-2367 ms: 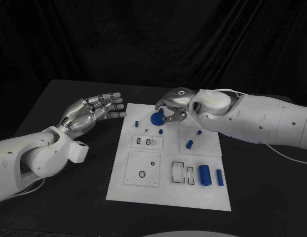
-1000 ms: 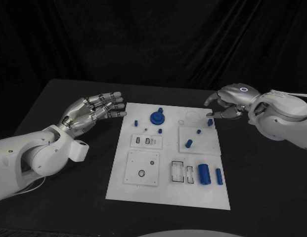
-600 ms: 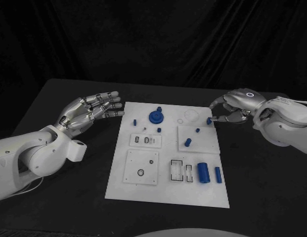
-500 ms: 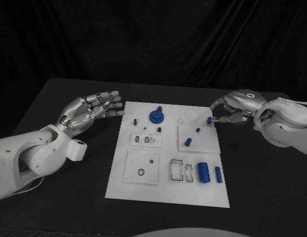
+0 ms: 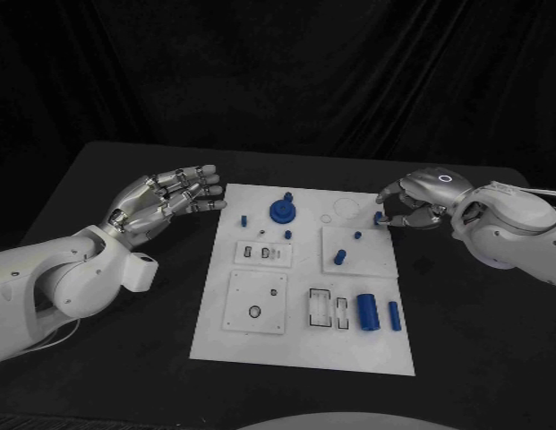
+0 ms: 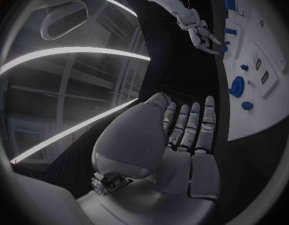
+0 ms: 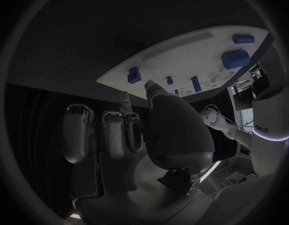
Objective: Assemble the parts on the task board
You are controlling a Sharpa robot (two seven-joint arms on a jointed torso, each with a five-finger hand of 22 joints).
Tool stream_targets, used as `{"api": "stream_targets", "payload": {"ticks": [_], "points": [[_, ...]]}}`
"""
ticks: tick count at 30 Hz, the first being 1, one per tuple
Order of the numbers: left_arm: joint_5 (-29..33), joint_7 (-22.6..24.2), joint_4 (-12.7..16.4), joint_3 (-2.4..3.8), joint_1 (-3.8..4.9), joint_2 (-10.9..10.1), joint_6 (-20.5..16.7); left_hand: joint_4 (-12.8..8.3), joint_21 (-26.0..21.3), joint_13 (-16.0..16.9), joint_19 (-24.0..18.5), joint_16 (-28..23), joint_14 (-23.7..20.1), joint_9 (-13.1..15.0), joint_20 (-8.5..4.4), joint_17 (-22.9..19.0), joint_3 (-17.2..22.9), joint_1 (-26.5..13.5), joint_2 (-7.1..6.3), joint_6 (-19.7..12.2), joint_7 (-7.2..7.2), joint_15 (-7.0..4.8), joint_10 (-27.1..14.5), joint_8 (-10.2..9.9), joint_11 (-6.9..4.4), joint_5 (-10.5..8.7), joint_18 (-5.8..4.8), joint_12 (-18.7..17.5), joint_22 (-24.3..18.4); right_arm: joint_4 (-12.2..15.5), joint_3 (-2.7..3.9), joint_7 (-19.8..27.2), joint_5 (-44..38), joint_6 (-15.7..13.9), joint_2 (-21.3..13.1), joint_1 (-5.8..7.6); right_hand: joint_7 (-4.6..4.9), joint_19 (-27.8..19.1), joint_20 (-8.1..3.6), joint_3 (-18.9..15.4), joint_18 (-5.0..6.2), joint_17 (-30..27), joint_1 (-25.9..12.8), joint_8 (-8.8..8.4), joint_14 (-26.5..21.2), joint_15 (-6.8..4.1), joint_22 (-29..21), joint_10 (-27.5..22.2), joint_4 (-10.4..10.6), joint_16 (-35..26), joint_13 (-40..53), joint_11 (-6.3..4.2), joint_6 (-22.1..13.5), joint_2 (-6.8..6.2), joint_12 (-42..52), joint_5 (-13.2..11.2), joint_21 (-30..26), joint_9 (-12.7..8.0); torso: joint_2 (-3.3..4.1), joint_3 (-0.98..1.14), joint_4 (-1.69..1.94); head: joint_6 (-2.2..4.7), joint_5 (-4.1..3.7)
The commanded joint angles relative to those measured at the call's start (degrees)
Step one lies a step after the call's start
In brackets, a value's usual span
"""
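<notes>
The white task board lies mid-table. A round blue part stands near its far edge, and a small blue piece sits at its right edge. My right hand hovers at that edge with curled fingers. Its fingertips are right at the small piece, and whether they pinch it is unclear. My left hand is held off the board's far left corner, fingers spread and holding nothing; it shows up close in the left wrist view.
More blue parts lie on the board: a thick cylinder and a slim bar near the front right, and small pegs in the middle. Recessed slots are at the front left. Black table surrounds the board.
My right hand has left the round blue part, swung to the board's right edge and settled by the small blue piece. The left hand has stayed in place.
</notes>
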Motion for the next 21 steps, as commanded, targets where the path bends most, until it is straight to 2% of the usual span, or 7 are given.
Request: {"api": "stream_targets", "payload": {"ticks": [1,7,15,21], "points": [[-0.05,0.62,0.13,0.04,-0.07,-0.06,0.87,-0.08,-0.26,0.06,-0.46,0.08,-0.47,0.00,0.06,0.06,0.34,0.26,-0.01,-0.24,0.09,0.00,-0.36,-0.05,-0.15,-0.21,-0.05,0.21,-0.09,-0.44,0.03,-1.27,0.00,0.69,0.36,-0.31,0.41,1.39,-0.19,0.13,-0.03,15.07,0.76,0.15,6.06,-0.35,11.24,6.00,0.10,0.15,15.07,-0.02,0.22,0.00,0.20,0.22,-0.50,0.08,-0.04,-0.04,0.07,-0.10,0.02],[-0.05,0.63,0.18,0.04,-0.08,-0.10,0.97,-0.12,-0.30,0.07,-0.47,0.10,-0.50,0.01,0.06,0.06,0.43,0.25,0.00,-0.28,0.08,-0.01,-0.43,-0.04,-0.17,-0.22,-0.04,0.24,-0.10,-1.37,0.03,-1.80,0.00,1.55,1.08,-0.63,0.56,1.00,-0.09,0.11,0.13,15.07,1.11,0.19,6.06,-0.23,10.98,6.00,0.06,0.15,15.07,0.12,0.31,0.01,0.20,0.34,-1.18,0.24,0.00,-0.01,0.10,-0.19,-0.10],[-0.05,0.58,0.12,0.04,-0.09,-0.09,1.07,-0.12,-0.30,0.07,-0.47,0.10,-0.50,0.01,0.06,0.06,0.43,0.25,0.00,-0.28,0.08,-0.01,-0.43,-0.04,-0.17,-0.22,-0.04,0.24,-0.10,-1.92,0.03,-1.78,0.00,1.77,1.74,-0.85,0.70,0.92,0.06,0.42,0.17,15.07,2.57,2.01,6.06,-0.12,10.98,6.00,-0.07,0.15,15.07,0.25,2.36,0.45,0.20,4.06,-1.56,1.54,0.00,-0.04,0.14,-0.32,-0.11],[-0.05,0.53,0.10,0.04,-0.11,-0.10,1.18,-0.12,-0.30,0.07,-0.47,0.10,-0.50,0.01,0.06,0.06,0.43,0.25,0.00,-0.28,0.08,-0.01,-0.43,-0.04,-0.17,-0.22,-0.04,0.24,-0.10,-2.23,0.03,-1.84,0.00,1.98,2.11,-0.92,0.70,0.92,0.06,0.53,0.18,15.07,3.17,2.94,6.06,-0.13,10.99,6.00,-0.20,0.15,15.07,0.25,3.05,0.56,0.20,5.31,-1.68,2.15,-0.01,-0.07,0.08,-0.48,-0.02]]}}
